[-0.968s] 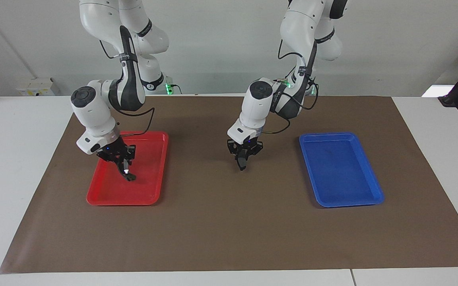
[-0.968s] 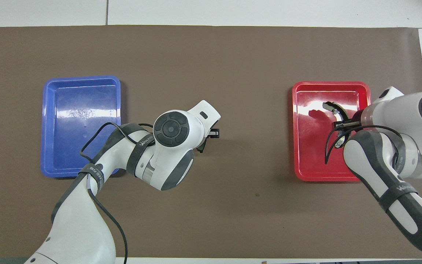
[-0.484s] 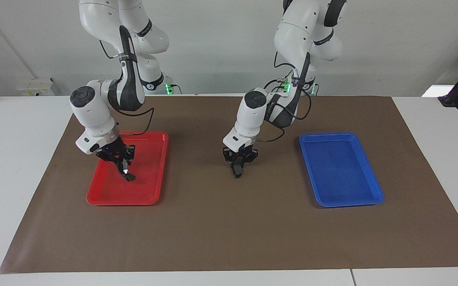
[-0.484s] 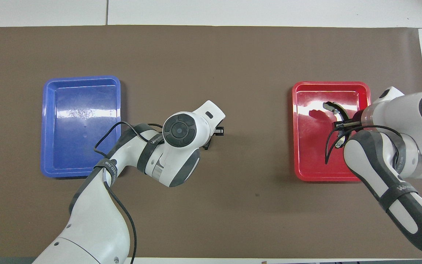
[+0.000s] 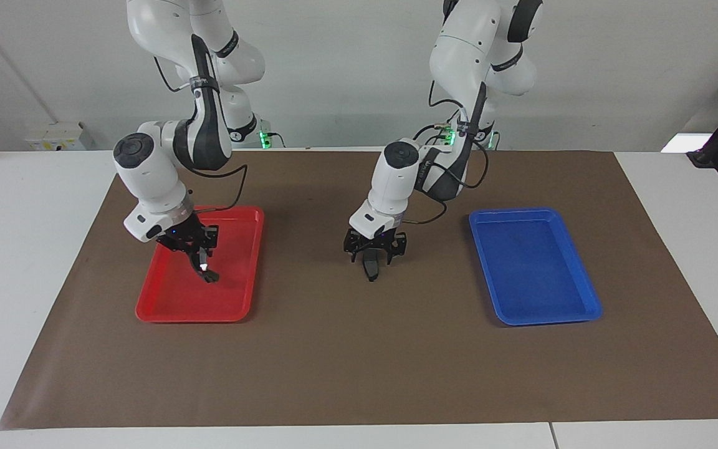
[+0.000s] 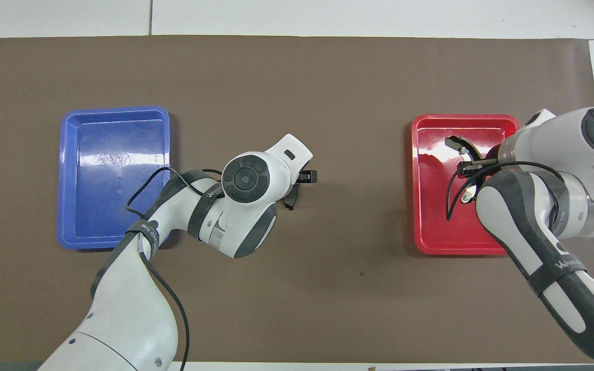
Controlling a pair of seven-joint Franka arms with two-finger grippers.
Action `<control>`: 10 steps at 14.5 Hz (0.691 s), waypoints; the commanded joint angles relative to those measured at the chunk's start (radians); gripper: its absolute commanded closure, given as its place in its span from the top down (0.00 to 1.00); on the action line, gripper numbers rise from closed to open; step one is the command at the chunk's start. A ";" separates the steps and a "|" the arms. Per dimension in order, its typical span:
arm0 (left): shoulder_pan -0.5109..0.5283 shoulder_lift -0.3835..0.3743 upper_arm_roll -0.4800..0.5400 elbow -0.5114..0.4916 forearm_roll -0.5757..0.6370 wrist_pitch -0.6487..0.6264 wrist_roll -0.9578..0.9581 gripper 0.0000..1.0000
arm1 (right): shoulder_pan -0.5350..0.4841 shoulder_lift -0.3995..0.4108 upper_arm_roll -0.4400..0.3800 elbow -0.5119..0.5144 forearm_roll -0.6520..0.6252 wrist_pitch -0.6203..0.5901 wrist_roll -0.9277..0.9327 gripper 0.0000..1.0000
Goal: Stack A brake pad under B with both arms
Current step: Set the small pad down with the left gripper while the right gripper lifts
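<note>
My left gripper (image 5: pixel 369 262) stands spread over pad A (image 5: pixel 370 269) on the mat (image 5: pixel 359 374); my right gripper (image 5: pixel 204 268) clamps B (image 6: pixel 463 154) over the red tray (image 5: pixel 166 308).

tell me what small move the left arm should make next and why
Probably lift the left gripper straight up. Its jaws stand open around the short dark grey brake pad, which is down on the brown mat mid-table. The right gripper is shut on the long curved crescent brake piece over the red tray and will need room above the pad.
</note>
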 commanded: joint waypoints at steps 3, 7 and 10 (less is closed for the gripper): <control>0.157 -0.165 0.006 0.005 -0.008 -0.251 0.211 1.00 | 0.150 0.035 0.005 0.127 0.016 -0.101 0.254 0.00; 0.349 -0.282 0.006 0.011 -0.007 -0.471 0.475 1.00 | 0.293 0.066 0.005 0.159 0.023 -0.104 0.382 0.00; 0.498 -0.351 0.007 0.023 0.007 -0.580 0.660 1.00 | 0.411 0.115 0.004 0.221 0.023 -0.111 0.490 0.00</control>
